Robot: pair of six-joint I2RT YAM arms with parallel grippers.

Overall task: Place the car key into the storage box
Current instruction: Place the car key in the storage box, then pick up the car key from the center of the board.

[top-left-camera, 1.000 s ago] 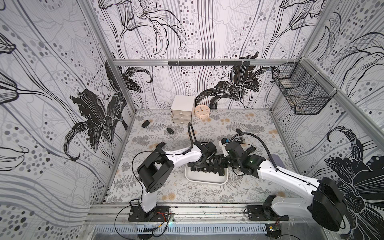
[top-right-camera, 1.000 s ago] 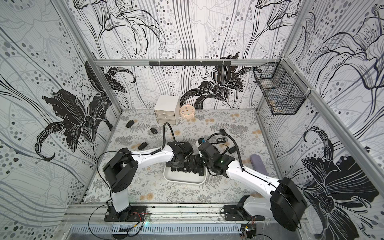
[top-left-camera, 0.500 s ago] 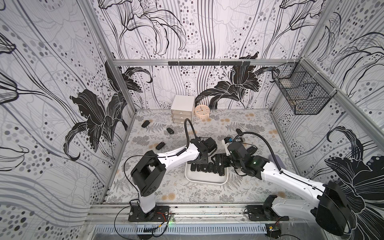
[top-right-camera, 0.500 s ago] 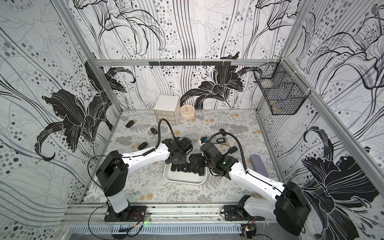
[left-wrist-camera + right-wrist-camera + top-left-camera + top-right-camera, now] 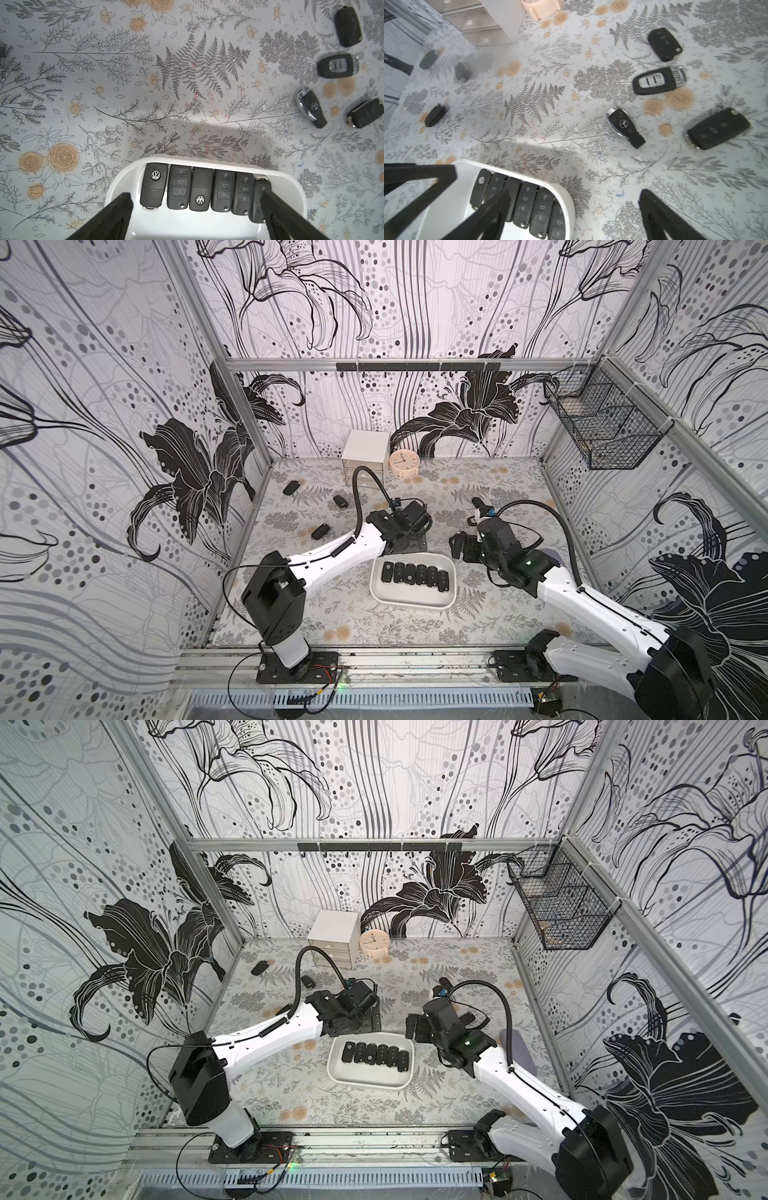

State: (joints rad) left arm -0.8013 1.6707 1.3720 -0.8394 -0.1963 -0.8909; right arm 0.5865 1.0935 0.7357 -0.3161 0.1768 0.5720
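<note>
**Ann:** Low in the centre of a top view sits the shallow white plastic storage box on the flowered mat. It's well stocked, with six black plastic car key fobs side by side in one row.

**Ben:** Six, and the left wrist view agrees. What about the left gripper?

**Ann:** Its fingers are spread wide, framing that row with nothing between them. One finger hides part of the sixth fob. To me that reads as a drop-off done.

**Ben:** And the right gripper?

**Ann:** Its jaws are apart too, and empty. It hovers just off the box's upper right corner.

**Ben:** So what's left?

**Ann:** Plenty! The right wrist view shows seven loose fobs out on the mat. Four are clustered at the frame's right, and three smaller-looking ones are at its left.

**Ben:** Six home out of thirteen visible, then. I'd call that roughly halfway.

**Ann:** Further back, upper centre, there's one small white three-drawer cabinet with one round peach clock just beside it. One black wire mesh basket hangs on the wall at upper right.

**Ben:** That leaves two arms, both free for a pick.
</note>
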